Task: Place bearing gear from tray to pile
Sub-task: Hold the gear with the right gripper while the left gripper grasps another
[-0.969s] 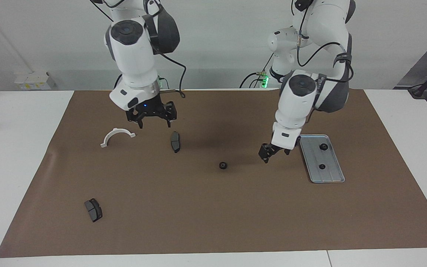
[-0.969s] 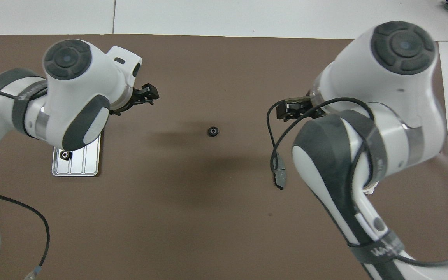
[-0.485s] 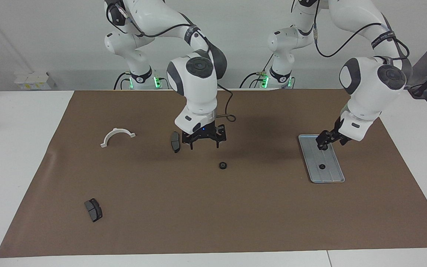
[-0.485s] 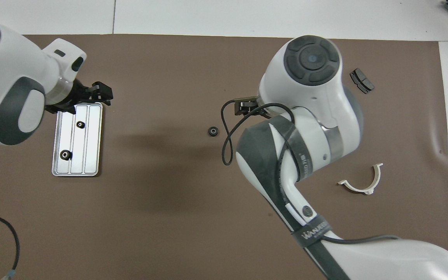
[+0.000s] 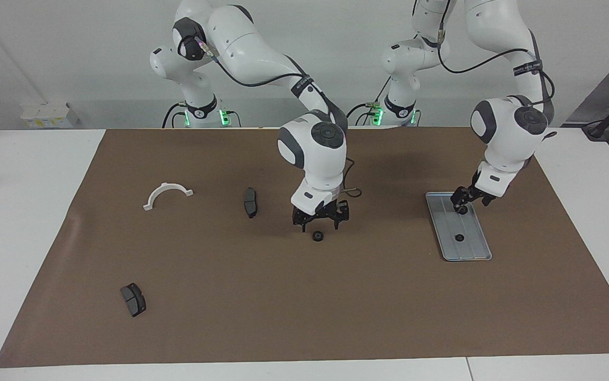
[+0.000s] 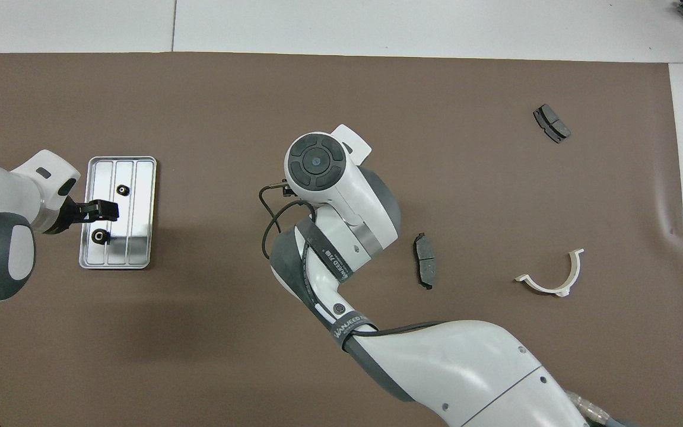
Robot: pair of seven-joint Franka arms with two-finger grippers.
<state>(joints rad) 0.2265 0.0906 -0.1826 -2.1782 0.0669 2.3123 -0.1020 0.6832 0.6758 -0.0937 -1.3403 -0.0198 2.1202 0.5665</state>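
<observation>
Brown paper (image 5: 304,296) covers the table. In the facing view, the right gripper (image 5: 320,222), a second ago higher up and farther left, has swung across and now hangs just above the loose gear (image 5: 318,236), fingers spread. The left gripper (image 5: 465,200) has moved from beside the tray (image 5: 473,248) to over its middle; I cannot tell its finger state. Two gears lie along the tray.

Overhead, the right arm's wrist hides the loose gear. The left gripper (image 6: 102,210) sits between the two tray gears (image 6: 121,190) (image 6: 100,236). The pads (image 6: 425,260) (image 6: 551,123) have not moved.
</observation>
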